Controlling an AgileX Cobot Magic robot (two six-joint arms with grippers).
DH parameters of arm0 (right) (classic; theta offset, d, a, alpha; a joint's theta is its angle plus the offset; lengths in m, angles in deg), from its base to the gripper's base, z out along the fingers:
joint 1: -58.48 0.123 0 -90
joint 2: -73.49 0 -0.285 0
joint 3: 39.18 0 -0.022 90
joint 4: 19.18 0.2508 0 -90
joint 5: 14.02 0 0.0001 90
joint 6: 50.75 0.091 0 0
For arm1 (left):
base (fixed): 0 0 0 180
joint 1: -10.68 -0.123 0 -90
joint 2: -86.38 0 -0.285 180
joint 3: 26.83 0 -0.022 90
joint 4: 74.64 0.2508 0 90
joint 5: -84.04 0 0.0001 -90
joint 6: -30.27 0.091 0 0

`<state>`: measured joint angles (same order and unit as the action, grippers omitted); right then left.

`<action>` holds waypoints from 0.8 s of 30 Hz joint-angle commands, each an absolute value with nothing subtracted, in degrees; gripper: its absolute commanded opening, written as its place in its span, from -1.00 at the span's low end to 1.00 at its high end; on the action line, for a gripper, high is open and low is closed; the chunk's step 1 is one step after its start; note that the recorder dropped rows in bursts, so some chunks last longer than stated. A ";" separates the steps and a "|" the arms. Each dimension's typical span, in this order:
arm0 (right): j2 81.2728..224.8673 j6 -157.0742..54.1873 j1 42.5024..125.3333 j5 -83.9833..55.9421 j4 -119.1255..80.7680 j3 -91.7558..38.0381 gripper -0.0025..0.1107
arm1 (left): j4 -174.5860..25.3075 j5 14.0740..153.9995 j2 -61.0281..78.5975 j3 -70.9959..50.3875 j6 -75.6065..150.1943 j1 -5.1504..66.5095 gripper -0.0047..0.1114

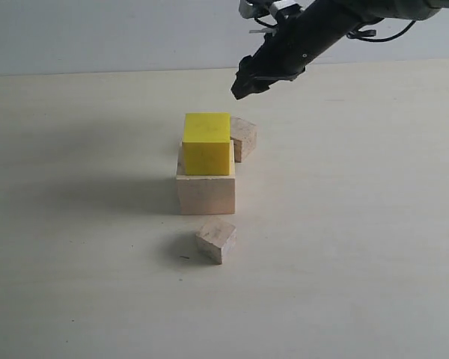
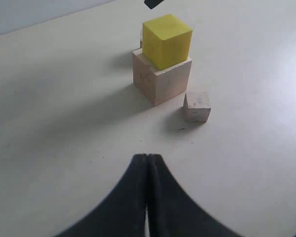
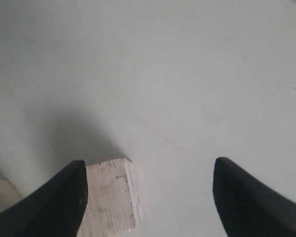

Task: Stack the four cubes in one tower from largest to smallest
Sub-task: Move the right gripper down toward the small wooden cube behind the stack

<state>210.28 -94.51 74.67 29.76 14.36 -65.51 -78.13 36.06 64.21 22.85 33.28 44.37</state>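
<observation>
The yellow cube (image 1: 206, 142) sits on the large pale wooden cube (image 1: 206, 191) in the middle of the table; both also show in the left wrist view, the yellow cube (image 2: 166, 39) on the large cube (image 2: 160, 81). One small wooden cube (image 1: 243, 138) lies just behind the stack to the right. Another small cube (image 1: 216, 238) lies in front, apart from it. My right gripper (image 1: 243, 84) hangs open above and behind the stack; in its wrist view the rear small cube (image 3: 111, 195) lies below, beside one finger. My left gripper (image 2: 147, 157) is shut and empty, short of the front small cube (image 2: 197, 106).
The pale tabletop (image 1: 359, 224) stretches wide on all sides of the cubes, and a light wall (image 1: 97, 34) bounds it at the back. The right arm (image 1: 322, 30) reaches in from the upper right.
</observation>
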 commanded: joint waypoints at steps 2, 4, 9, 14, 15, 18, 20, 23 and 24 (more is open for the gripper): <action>212.45 -102.40 74.47 31.31 21.06 -65.84 0.24 | -78.30 36.70 64.64 23.22 33.19 44.71 -0.92; 212.55 -103.71 74.47 31.56 21.28 -65.84 0.24 | -78.30 36.70 64.64 23.22 33.19 44.71 -0.92; 213.02 -103.71 74.47 32.39 22.87 -65.84 0.43 | -78.30 36.70 64.64 23.22 33.19 44.71 -0.92; 214.60 -103.71 74.47 34.12 22.87 -65.84 0.43 | -78.30 36.70 64.64 23.22 33.19 44.71 -0.92; 214.72 -103.71 74.47 34.47 22.87 -65.84 0.43 | -78.30 36.70 64.64 23.22 33.19 44.71 -0.92; 215.45 -105.29 74.47 36.05 23.44 -65.84 0.43 | -78.30 36.70 64.64 23.22 33.19 44.71 -0.92; 215.65 -105.88 74.47 36.91 24.16 -65.84 0.43 | -78.30 36.70 64.64 23.22 33.19 44.71 -0.92; 216.01 -106.61 74.47 37.12 24.60 -65.84 0.43 | -78.30 36.70 64.64 23.22 33.19 44.71 -0.92; 216.12 -106.81 74.47 37.26 24.60 -65.84 0.43 | -78.30 36.70 64.64 23.22 33.19 44.71 -0.92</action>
